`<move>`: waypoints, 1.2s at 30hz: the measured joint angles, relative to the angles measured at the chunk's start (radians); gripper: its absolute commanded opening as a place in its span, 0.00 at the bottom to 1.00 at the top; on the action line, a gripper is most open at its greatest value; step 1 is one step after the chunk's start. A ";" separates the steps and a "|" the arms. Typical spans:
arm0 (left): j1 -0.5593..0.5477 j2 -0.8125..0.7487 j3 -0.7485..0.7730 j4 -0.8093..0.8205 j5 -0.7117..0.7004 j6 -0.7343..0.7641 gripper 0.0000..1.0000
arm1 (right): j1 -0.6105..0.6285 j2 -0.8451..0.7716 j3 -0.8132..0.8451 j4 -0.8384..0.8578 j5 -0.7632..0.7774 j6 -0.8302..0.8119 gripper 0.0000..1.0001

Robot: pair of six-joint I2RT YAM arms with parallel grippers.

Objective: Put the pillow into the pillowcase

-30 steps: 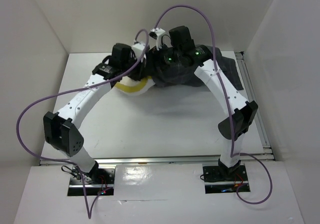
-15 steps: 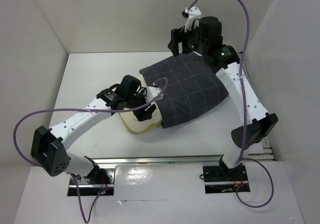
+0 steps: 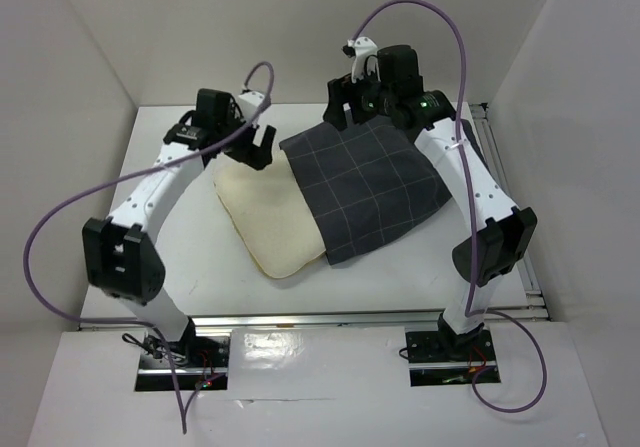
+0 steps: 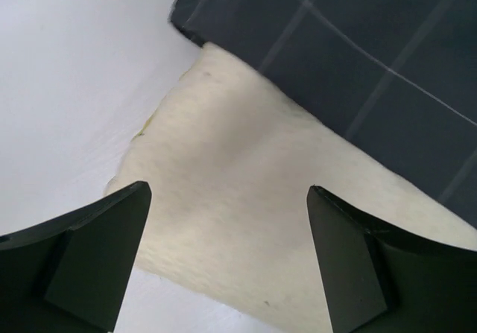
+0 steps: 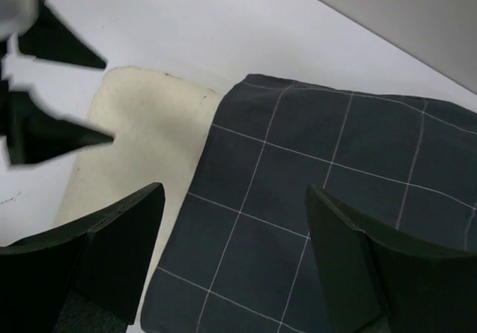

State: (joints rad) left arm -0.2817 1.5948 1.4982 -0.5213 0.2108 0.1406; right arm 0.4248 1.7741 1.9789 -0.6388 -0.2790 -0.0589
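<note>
The cream pillow point(image 3: 265, 222) lies flat on the white table, its left half showing. Its right part is hidden by the dark grid-lined pillowcase point(image 3: 375, 187), spread flat over it. My left gripper point(image 3: 256, 147) hovers open above the pillow's far left corner, holding nothing. In the left wrist view its open jaws point(image 4: 227, 188) frame bare pillow point(image 4: 223, 124), with the pillowcase point(image 4: 358, 50) edge beyond. My right gripper point(image 3: 340, 109) hangs open over the pillowcase's far edge. In the right wrist view, the right gripper point(image 5: 235, 191) has only the pillowcase point(image 5: 298, 139) and a strip of pillow point(image 5: 141, 124) below it.
White walls close in the table point(image 3: 180, 267) on the left, back and right. A metal rail point(image 3: 515, 237) runs along the right edge. Purple cables point(image 3: 60, 217) loop above both arms. The left gripper's fingers point(image 5: 45, 135) show at the right wrist view's left edge.
My left gripper has opened, let go at the pillowcase's mouth and swung to the back left. More of the pillow now shows. The right gripper shifted slightly left, still open.
</note>
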 measured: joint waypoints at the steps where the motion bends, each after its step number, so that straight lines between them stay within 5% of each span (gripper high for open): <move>1: 0.039 0.045 0.034 -0.013 0.016 -0.019 1.00 | 0.000 0.000 -0.004 -0.002 -0.012 -0.003 0.83; 9: 0.226 0.435 0.270 -0.175 0.192 -0.082 1.00 | 0.003 0.001 -0.028 -0.018 -0.053 -0.025 0.83; 17: 0.267 0.589 0.379 -0.278 0.309 -0.040 0.99 | 0.005 0.009 -0.029 -0.021 -0.058 -0.036 0.83; 20: 0.279 0.617 0.407 -0.317 0.368 -0.008 0.54 | 0.005 0.024 -0.028 -0.022 -0.058 -0.040 0.83; 21: 0.284 0.628 0.413 -0.328 0.390 -0.003 0.01 | 0.005 0.031 -0.028 -0.021 -0.058 -0.040 0.83; 29: 0.289 0.628 0.393 -0.342 0.444 0.048 0.00 | 0.005 0.098 0.001 -0.027 -0.046 -0.035 0.84; 36: 0.180 0.312 0.134 -0.138 0.215 0.152 0.00 | 0.006 0.172 0.126 -0.026 -0.048 -0.006 0.84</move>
State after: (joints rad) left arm -0.1020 1.9072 1.6325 -0.6590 0.4255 0.2924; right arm 0.4309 1.9461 2.1048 -0.6651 -0.3267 -0.0654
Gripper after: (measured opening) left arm 0.059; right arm 0.843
